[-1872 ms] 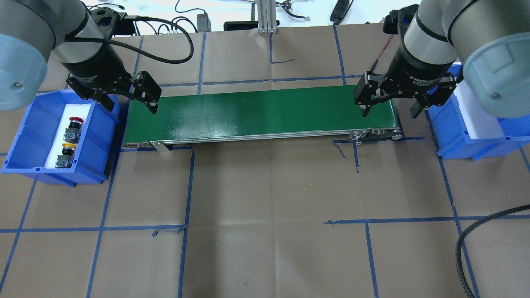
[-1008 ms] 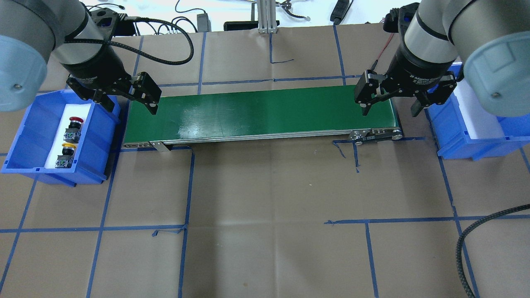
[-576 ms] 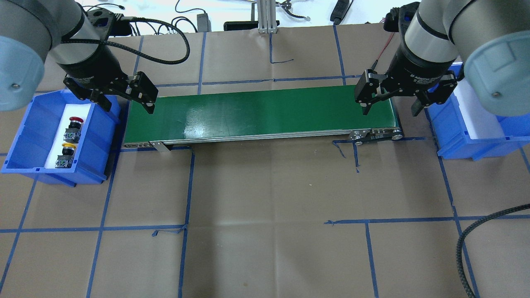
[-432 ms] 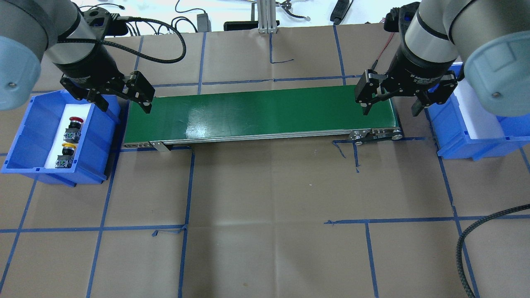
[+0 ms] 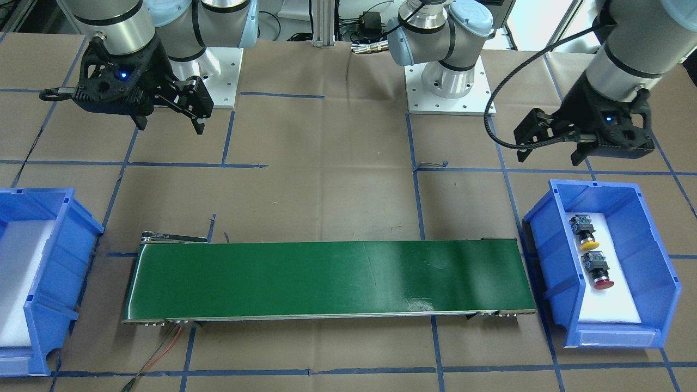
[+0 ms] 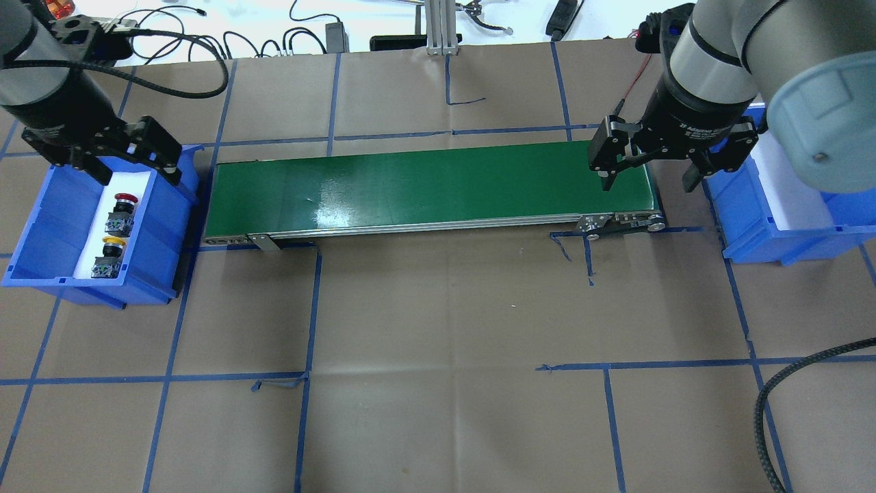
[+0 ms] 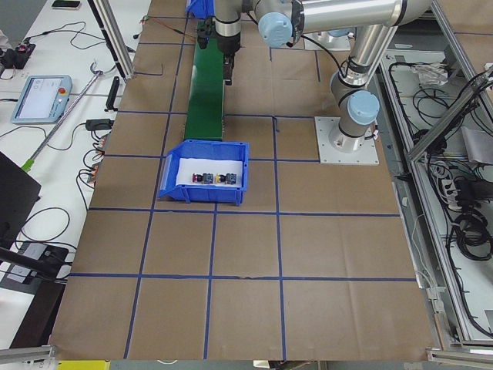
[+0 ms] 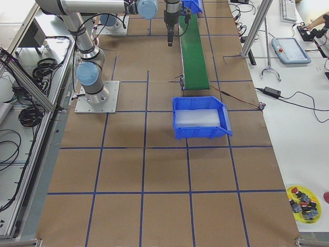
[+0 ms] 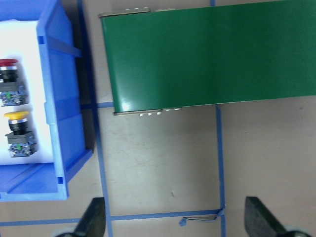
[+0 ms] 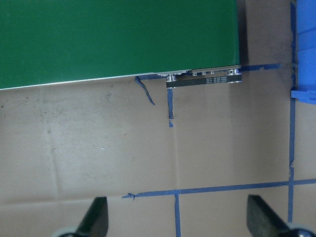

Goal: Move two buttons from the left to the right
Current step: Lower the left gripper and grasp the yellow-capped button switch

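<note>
Progress: 0 of 2 moved, both to go | red button (image 6: pixel 120 211) and yellow button (image 6: pixel 109 257) lie in left bin (image 6: pixel 61 226) at table's 9 o'clock, red at yellow's 12 | left gripper (image 6: pixel 137 172) wide, empty, near that bin | right gripper (image 6: pixel 647 183) wide, empty, near belt's (image 6: pixel 431 185) 3 o'clock end | Count: 2 buttons, 2 bins (right bin (image 6: pixel 753 233) at 3 o'clock), 1 belt

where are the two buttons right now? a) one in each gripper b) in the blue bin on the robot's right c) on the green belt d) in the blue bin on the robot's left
d: the red button and the yellow button both lie inside the left blue bin, with neither gripper touching them.
</note>
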`<action>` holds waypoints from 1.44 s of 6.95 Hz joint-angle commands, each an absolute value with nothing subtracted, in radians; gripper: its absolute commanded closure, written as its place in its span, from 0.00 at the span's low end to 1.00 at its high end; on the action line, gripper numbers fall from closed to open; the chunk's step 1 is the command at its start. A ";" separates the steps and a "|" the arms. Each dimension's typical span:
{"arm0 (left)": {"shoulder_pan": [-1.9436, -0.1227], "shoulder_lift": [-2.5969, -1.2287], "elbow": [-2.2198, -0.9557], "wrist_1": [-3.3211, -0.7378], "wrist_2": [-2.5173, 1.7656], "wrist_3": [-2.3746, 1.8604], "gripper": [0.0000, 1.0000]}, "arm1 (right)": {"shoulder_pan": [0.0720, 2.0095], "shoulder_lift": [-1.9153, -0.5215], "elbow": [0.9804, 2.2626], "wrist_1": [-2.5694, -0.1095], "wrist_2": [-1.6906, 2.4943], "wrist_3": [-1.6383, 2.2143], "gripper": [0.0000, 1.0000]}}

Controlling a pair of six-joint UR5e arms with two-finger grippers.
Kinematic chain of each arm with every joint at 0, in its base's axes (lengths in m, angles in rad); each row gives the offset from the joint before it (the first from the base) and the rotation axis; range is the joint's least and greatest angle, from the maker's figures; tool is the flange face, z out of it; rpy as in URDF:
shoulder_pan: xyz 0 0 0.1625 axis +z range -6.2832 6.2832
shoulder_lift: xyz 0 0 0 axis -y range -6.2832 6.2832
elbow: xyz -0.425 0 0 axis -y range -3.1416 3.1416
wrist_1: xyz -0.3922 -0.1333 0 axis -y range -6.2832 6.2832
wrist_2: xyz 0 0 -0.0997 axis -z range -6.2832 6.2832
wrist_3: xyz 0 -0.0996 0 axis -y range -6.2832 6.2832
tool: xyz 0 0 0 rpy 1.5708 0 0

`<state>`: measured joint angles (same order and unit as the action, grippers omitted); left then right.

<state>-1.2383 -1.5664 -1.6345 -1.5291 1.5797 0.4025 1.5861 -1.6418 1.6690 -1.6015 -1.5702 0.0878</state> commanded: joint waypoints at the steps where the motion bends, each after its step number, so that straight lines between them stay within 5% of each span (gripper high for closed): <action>1: -1.007 -1.580 -1.661 -1.523 1.578 0.658 0.00 | 1.586 -1.641 1.669 -1.601 -1.569 0.089 0.00; 3: -0.887 -1.615 -1.695 -1.430 1.574 0.814 0.00 | 1.586 -1.641 1.669 -1.601 -1.569 0.087 0.00; 10: -0.879 -1.778 -1.911 -1.020 1.554 0.787 0.00 | 1.586 -1.640 1.671 -1.603 -1.569 0.087 0.00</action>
<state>-0.8783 -1.7366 -1.8936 -1.0742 1.5542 0.7944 1.5861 -1.6398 1.6705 -1.6028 -1.5693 0.0883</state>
